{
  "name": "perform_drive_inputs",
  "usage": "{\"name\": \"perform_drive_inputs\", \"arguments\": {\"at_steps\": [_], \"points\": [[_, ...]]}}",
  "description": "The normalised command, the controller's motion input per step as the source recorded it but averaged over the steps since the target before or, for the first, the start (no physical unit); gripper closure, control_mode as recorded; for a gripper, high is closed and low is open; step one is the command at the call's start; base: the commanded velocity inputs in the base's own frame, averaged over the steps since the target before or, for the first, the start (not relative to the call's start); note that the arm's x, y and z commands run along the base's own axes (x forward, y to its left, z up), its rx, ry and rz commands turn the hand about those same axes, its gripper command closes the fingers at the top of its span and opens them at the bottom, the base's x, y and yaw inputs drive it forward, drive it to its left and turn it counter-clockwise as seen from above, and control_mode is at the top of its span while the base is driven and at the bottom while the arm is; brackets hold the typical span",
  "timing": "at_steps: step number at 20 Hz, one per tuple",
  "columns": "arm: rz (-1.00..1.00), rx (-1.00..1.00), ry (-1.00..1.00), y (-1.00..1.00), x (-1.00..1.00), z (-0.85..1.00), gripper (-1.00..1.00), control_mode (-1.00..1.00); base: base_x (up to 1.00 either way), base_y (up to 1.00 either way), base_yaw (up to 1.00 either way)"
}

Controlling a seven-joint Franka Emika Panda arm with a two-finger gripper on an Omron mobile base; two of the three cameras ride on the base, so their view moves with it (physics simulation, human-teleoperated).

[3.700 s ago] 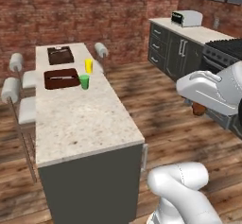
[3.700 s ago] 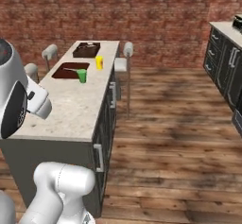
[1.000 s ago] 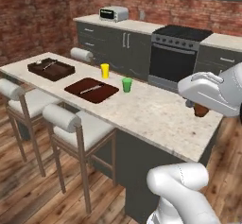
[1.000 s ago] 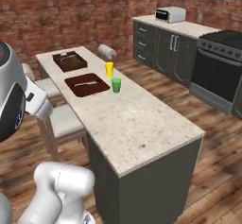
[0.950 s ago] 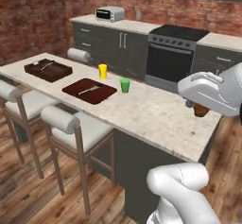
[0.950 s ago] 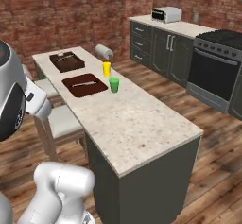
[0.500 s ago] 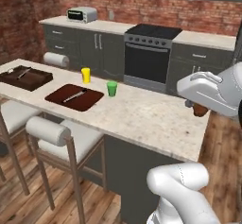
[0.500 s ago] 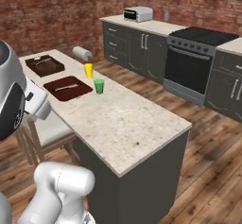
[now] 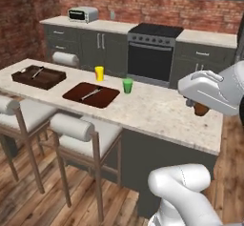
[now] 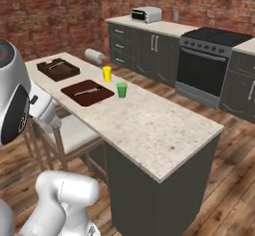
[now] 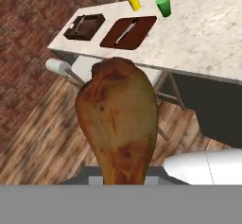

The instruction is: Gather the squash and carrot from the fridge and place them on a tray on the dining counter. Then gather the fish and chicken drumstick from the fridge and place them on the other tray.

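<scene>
Swinging round the dining counter (image 9: 157, 113) over the past seconds, the base now faces its long side, with the range (image 9: 153, 51) and dark cabinets straight behind it; the things on the counter have kept their places. A chicken drumstick (image 11: 119, 121) stands clamped in the gripper (image 9: 200, 107), meaty end up in the hand view, held off the counter's right end and above its top. Two dark trays sit toward the far left end: the flat tray (image 9: 91, 94) carries one thin pale object too small to name, and the deeper tray (image 9: 38, 76) holds something similar, also unclear. A yellow cup (image 9: 99, 73) and a green cup (image 9: 127, 85) stand just behind the flat tray, apart from each other, with a stool's padded backrest standing behind the far edge. Between the cups and the counter's right edge, the speckled stone lies bare. Two padded stools (image 9: 85, 134) line the near side, below the trays, on the wood floor.
</scene>
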Motion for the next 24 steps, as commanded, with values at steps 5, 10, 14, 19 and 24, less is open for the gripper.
{"name": "perform_drive_inputs", "arguments": {"at_steps": [5,10,14,19,24], "points": [[0.00,0.00,0.00,0.00,0.00,0.00,1.00,1.00,-0.04,0.84,0.03],[0.00,0.00,0.00,0.00,0.00,0.00,1.00,1.00,0.55,0.49,-0.22],[0.00,0.00,0.00,0.00,0.00,0.00,1.00,1.00,0.33,0.49,-0.32],[0.00,0.00,0.00,0.00,0.00,0.00,1.00,1.00,0.26,0.60,-0.37],[0.00,0.00,0.00,0.00,0.00,0.00,1.00,1.00,0.28,0.72,-0.40]]}}
